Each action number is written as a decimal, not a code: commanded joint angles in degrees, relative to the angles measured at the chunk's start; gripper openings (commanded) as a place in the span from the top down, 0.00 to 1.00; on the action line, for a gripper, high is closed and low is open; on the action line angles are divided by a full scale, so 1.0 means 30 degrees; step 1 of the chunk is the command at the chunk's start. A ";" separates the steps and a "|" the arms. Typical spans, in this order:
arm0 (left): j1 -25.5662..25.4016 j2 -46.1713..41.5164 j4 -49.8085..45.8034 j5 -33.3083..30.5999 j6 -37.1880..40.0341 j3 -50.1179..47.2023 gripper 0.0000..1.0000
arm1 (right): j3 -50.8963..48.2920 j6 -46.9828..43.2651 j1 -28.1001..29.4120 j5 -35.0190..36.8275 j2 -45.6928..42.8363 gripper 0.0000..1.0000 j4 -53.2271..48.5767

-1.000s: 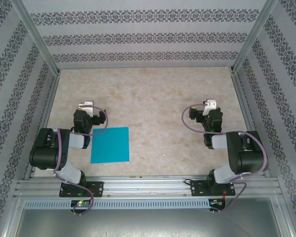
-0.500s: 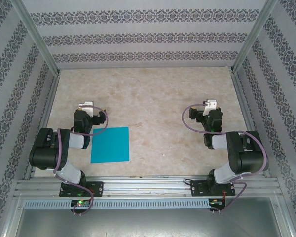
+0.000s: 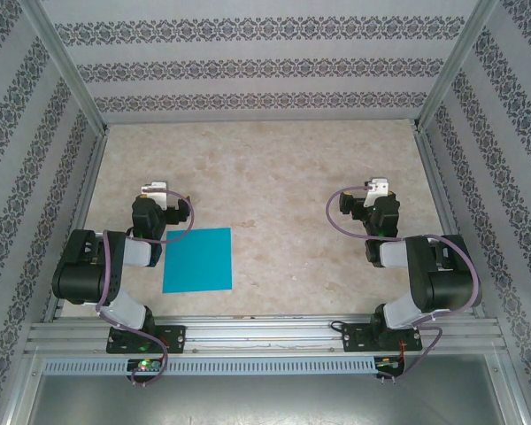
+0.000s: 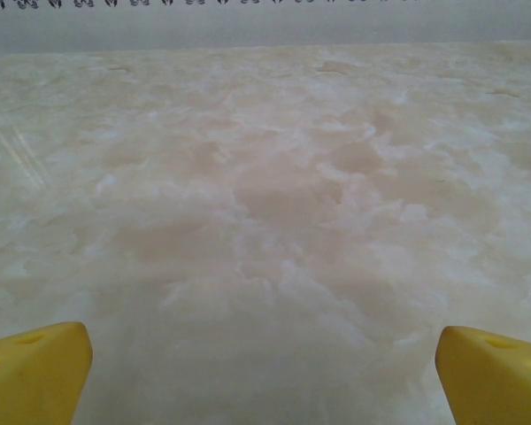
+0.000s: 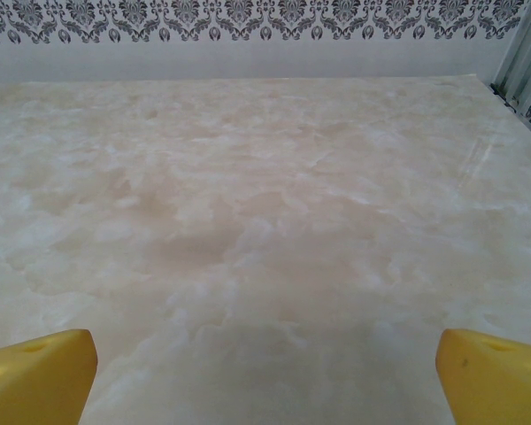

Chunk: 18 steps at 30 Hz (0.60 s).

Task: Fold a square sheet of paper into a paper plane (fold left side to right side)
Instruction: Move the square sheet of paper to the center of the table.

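The square sheet of paper (image 3: 197, 259) lies flat and unfolded on the counter (image 3: 274, 168), teal-blue, no crease visible. It sits in the near-left part, close to the front rail (image 3: 265, 329) and just right of the left arm (image 3: 97, 270). From the top cam, the arm's cable overlaps the sheet's far-left corner (can't tell if it touches or just hangs above it). The sheet's sides run approx. parallel to the counter edges, w/ a slight skew.

The left tool (image 3: 155, 189) is beyond the sheet's far-left corner, pointing toward the back wall (image 3: 257, 66). It is spread wide: on the left wrist cam its yellow fingertips (image 4: 35, 372) sit in the two bottom corners w/ bare marbled counter between them, nothing pinched.

The right tool (image 3: 377, 188) is on the right half of the counter, well apart from the sheet and also aimed at the back wall. It is spread wide too: on the right wrist cam its fingertips (image 5: 37, 376) are at opposite bottom corners, w/ only counter surface between them. Both arms are folded back near their bases.
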 commanded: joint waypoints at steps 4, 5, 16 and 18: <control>0.0241 -0.3034 -0.3553 -0.1069 -0.0391 0.0752 0.00 | 0.0392 0.0414 -0.0398 0.0082 -0.1702 0.02 -0.1363; 0.0214 -0.3822 -0.4442 -0.1153 -0.0443 0.0933 0.00 | 0.0497 0.0462 -0.0416 0.0197 -0.2386 0.02 -0.2185; 0.0246 -0.9321 -1.7999 0.1035 -0.7520 0.5713 0.00 | 0.2969 0.4743 -0.0665 -0.1964 -1.0033 0.02 -1.5780; 0.0218 -0.9319 -2.0559 0.2584 -0.8461 0.6441 0.03 | 0.3453 0.5650 -0.0748 -0.3304 -1.0941 0.02 -1.7707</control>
